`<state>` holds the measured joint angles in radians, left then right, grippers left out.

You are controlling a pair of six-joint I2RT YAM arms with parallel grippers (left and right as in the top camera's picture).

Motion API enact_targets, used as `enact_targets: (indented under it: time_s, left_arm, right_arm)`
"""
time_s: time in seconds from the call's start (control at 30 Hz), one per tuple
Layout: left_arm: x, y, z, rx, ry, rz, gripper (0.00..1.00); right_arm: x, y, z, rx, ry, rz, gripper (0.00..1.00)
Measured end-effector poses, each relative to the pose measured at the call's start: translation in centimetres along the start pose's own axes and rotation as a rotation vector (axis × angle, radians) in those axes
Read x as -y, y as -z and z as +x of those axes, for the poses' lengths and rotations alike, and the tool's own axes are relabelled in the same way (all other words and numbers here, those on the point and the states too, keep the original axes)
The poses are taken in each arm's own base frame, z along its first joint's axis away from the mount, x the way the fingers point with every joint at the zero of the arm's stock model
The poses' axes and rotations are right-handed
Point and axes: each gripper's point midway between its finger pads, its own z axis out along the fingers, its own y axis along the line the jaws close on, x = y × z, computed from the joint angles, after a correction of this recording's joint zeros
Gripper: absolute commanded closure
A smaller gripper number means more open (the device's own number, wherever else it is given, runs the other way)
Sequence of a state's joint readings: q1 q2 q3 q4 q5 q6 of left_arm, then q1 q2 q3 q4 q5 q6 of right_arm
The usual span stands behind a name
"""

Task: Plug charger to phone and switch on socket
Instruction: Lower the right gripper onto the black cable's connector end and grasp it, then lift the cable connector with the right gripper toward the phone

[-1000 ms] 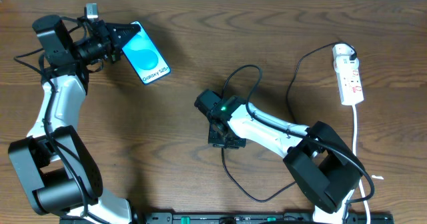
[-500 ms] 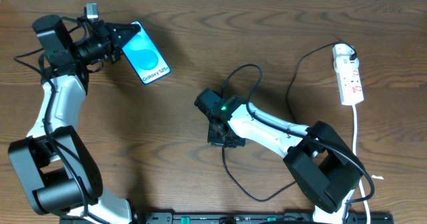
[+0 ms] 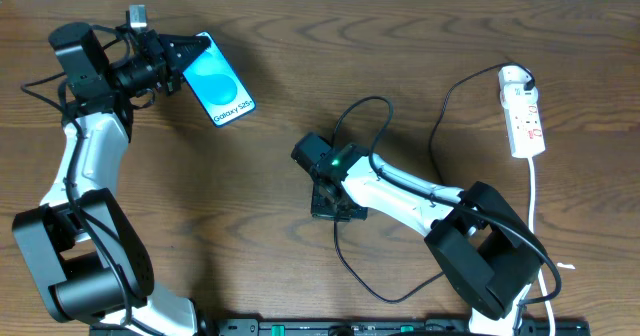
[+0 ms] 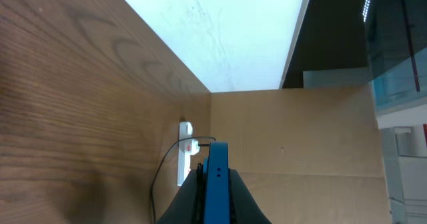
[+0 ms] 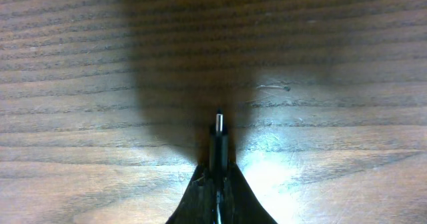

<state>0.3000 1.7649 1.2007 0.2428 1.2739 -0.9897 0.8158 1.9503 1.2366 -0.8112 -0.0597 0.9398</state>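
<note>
Now the phone (image 3: 222,81) is gripped by the left pincer (image 3: 192,56), the charger (image 5: 218,127) tip pinched by the right pincer (image 3: 335,210) mid-bench (image 3: 250,226), well apart; plugging and switching the socket (image 3: 525,121) are left.

Right gripper (image 5: 217,172) closing on the charger (image 5: 218,132)
Jaws have drawn together, now clamping the black plug just behind its tip

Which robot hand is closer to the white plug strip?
Right. The right gripper is in the middle, shut on the charger, some way from the socket. The left gripper is far off on the opposite side, shut on the phone.
</note>
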Motion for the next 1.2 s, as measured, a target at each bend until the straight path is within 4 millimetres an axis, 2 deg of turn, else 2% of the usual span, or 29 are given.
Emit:
enact_targets:
  time_s: [0.3, 0.43, 0.57, 0.77, 1.0, 1.2]
  left_arm:
    - [0.0, 0.0, 0.0, 0.000, 0.000, 0.000, 0.93]
    - [0.0, 0.0, 0.0, 0.000, 0.000, 0.000, 0.93]
    - [0.0, 0.0, 0.0, 0.000, 0.000, 0.000, 0.93]
    - [0.0, 0.0, 0.0, 0.000, 0.001, 0.000, 0.93]
    - [0.8, 0.0, -0.4, 0.011, -0.020, 0.020, 0.93]
    - [1.5, 0.0, -0.7, 0.018, -0.051, 0.039, 0.93]
  right_arm:
    - [0.1, 0.2, -0.5, -0.046, -0.014, -0.045, 0.99]
    - [0.4, 0.6, -1.8, -0.091, -0.039, -0.115, 0.99]
    - [-0.2, 1.5, -3.9, -0.127, -0.016, -0.280, 0.99]
    - [-2.1, 4.2, -6.5, -0.153, 0.060, -0.581, 0.99]
    - [-5.4, 8.8, -8.9, -0.087, 0.218, -0.925, 0.99]
    - [-7.5, 12.1, -9.4, 0.002, 0.401, -1.113, 0.99]
